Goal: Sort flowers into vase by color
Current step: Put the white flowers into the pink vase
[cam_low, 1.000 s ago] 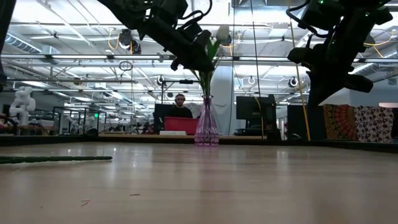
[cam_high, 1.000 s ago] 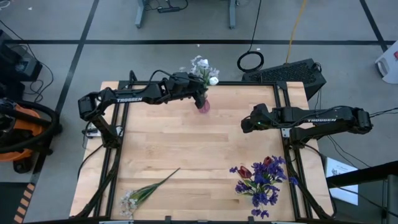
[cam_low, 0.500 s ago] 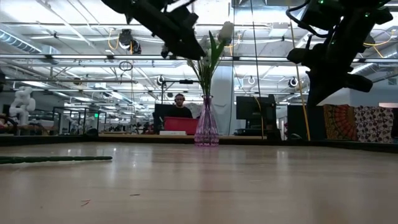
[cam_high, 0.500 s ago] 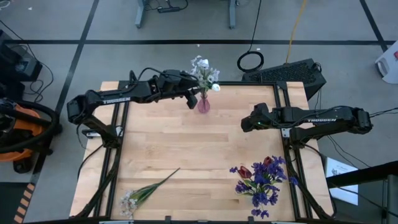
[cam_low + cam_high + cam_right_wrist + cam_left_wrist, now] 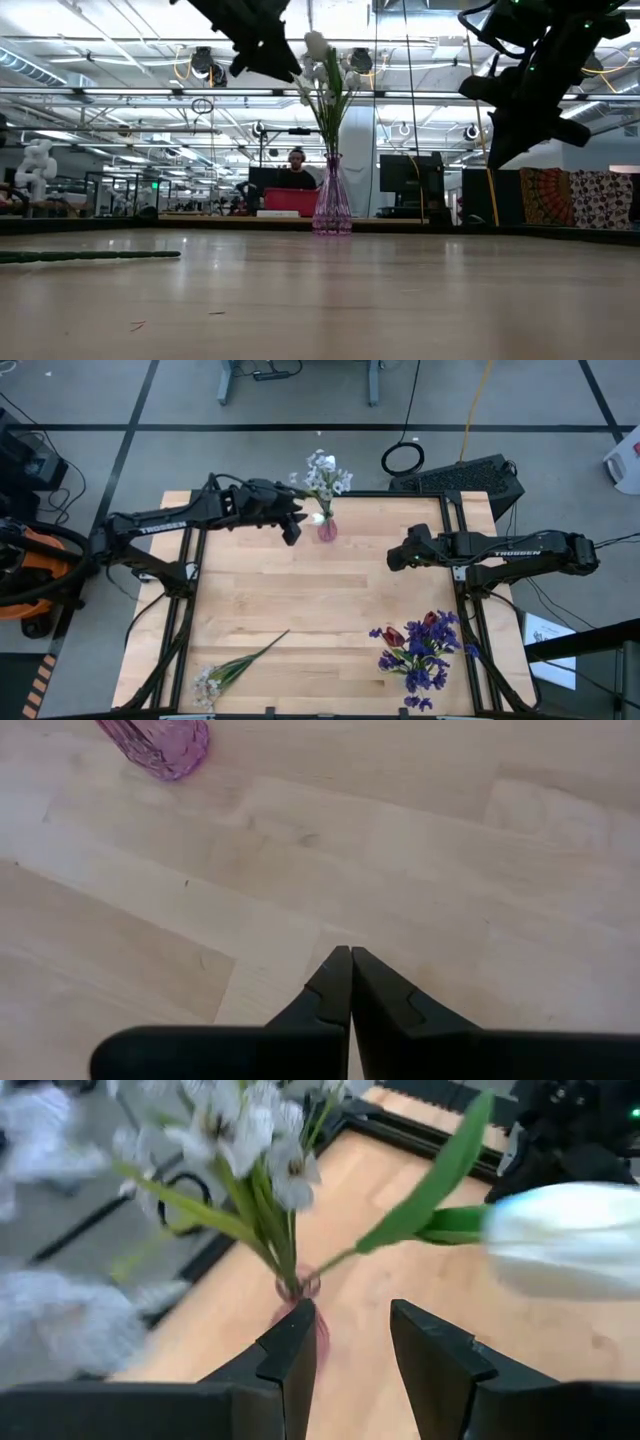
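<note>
A pink glass vase (image 5: 327, 529) stands near the table's far edge, holding white blossoms (image 5: 322, 470) and a white tulip (image 5: 570, 1240) by their stems. My left gripper (image 5: 350, 1350) is open, just left of the vase (image 5: 318, 1330) and above table height (image 5: 265, 45), and it touches nothing. My right gripper (image 5: 350, 960) is shut and empty; it hovers at the table's right (image 5: 395, 558). A bunch of purple and dark red flowers (image 5: 420, 645) lies near the near right corner. A spray of tiny white blossoms (image 5: 225, 672) lies near the near left corner.
Bare wooden tabletop (image 5: 300, 590) spreads between the vase and the lying flowers. A black frame rail (image 5: 400, 493) runs along the far edge behind the vase. In the low view, a person (image 5: 296, 172) sits far off behind the table.
My left gripper has drawn back from above the vase toward the table's left. The white tulip stays in the vase, and its head has swung from the right of the vase toward the left.
</note>
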Controlling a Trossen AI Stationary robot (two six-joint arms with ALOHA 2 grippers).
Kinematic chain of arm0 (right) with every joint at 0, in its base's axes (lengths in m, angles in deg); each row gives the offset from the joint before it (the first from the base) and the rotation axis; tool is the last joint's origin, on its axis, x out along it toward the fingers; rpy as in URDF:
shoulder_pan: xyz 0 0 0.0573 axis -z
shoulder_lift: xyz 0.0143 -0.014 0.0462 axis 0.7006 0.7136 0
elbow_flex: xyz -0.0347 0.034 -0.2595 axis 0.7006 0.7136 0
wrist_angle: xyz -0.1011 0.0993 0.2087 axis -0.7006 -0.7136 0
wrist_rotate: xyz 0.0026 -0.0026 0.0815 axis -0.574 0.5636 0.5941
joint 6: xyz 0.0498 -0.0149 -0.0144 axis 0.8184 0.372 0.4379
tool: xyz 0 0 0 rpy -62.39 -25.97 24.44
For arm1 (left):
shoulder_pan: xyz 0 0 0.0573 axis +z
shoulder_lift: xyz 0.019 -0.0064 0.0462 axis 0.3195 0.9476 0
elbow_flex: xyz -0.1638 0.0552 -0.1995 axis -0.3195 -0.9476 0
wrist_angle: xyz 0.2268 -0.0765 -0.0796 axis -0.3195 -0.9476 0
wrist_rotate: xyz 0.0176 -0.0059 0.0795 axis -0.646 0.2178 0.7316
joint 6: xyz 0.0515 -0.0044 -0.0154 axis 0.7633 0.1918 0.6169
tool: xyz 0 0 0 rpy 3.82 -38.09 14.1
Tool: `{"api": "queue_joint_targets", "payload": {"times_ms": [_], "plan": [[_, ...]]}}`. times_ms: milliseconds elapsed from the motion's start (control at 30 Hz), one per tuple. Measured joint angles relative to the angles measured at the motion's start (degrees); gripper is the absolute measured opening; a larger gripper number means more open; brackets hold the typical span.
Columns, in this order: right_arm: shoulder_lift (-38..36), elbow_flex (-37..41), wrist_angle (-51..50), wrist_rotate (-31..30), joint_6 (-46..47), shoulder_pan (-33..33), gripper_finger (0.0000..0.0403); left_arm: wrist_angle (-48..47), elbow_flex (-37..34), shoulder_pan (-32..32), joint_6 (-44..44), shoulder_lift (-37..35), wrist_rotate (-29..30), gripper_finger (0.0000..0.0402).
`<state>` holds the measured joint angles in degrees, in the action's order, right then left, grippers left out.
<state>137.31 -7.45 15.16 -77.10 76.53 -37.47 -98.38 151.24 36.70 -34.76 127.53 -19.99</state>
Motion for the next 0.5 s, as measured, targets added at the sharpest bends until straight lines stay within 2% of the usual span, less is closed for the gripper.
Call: {"api": "queue_joint_targets", "payload": {"times_ms": [267,500], "plan": [[0.0,0.0,-0.04,-0.42,-7.31,0.02,0.0,-12.96,0.0,-7.17,-19.88,-1.86,12.57,0.0137],[0.0,0.0,-0.05,0.87,-15.7,0.01,0.0,-25.24,0.0,-13.66,-37.64,-1.78,13.18,0.0137]]}}
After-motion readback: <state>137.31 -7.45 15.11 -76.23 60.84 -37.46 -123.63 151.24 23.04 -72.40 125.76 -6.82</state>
